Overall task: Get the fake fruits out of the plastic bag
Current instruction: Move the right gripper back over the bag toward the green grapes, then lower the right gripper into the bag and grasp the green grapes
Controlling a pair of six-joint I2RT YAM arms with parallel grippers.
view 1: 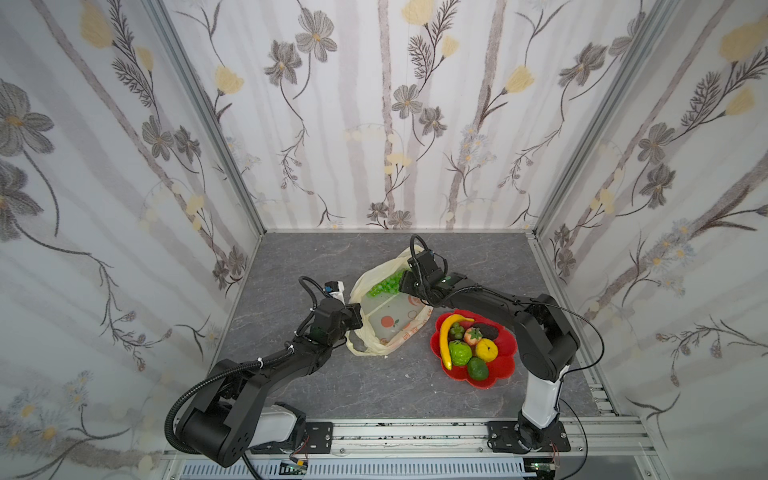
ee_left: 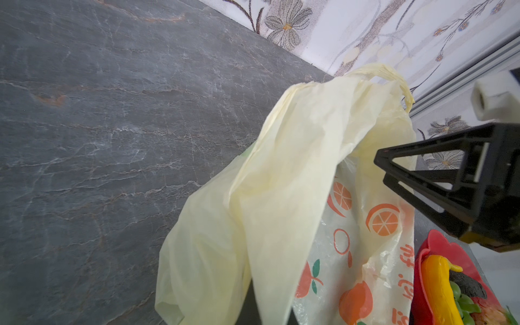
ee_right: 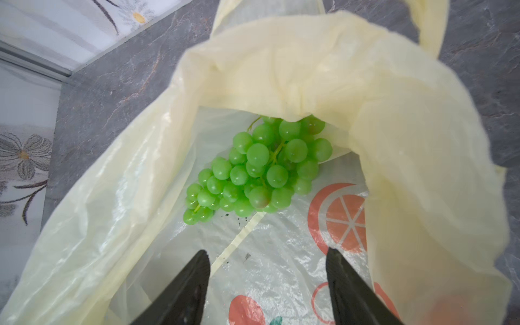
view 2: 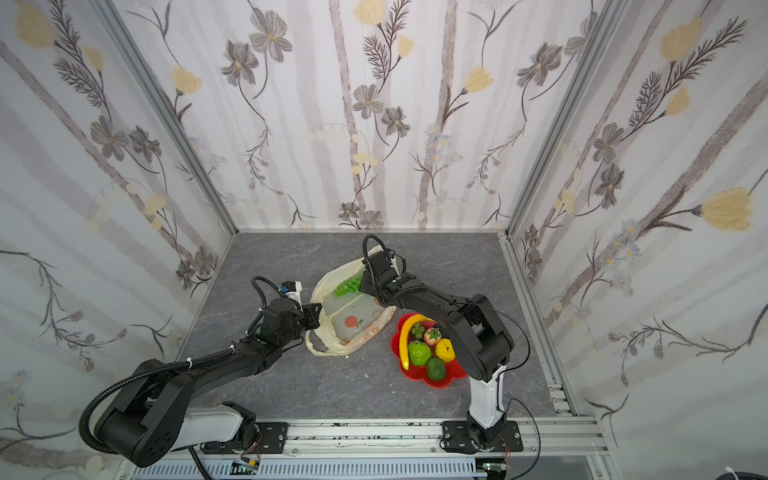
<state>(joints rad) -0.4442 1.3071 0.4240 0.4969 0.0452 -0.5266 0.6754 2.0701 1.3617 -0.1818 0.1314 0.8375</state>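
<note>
Now, starting at the left: my left jaws are shut together on the near-left rim of the plastic bag (view 1: 390,320), as far as both top views let me judge. Their dark tips show partly covered at the bottom edge of the left wrist view, and a pale-yellow sheet of the bag hangs lifted off the tabletop (view 1: 374,386) there, which fits a pinch on the rim.

Further right the bag's mouth gapes. Inside, toward its far side, lies the green grape bunch (ee_right: 256,168), the only fruit I can see in the bag. In both top views its long axis slants from near-left to far-right. One end slips just under a folded lip of the bag.

Next come my right jaws, standing apart with nothing between them. The fingertips (ee_right: 201,259) are over the bag's printed lower sheet; I cannot tell whether they touch it. The bunch lies straight ahead, beyond the tips and not yet between them, and it sits skewed to the gap. My right arm is clearly the nearer one, so I judge the reach is its job: forward and down, perhaps with a wrist turn to straddle the bunch across its narrow width.

Farthest right, the red plate (view 1: 505,365) carries the other fake fruits (view 1: 459,353), the banana (view 1: 445,338) among them.
</note>
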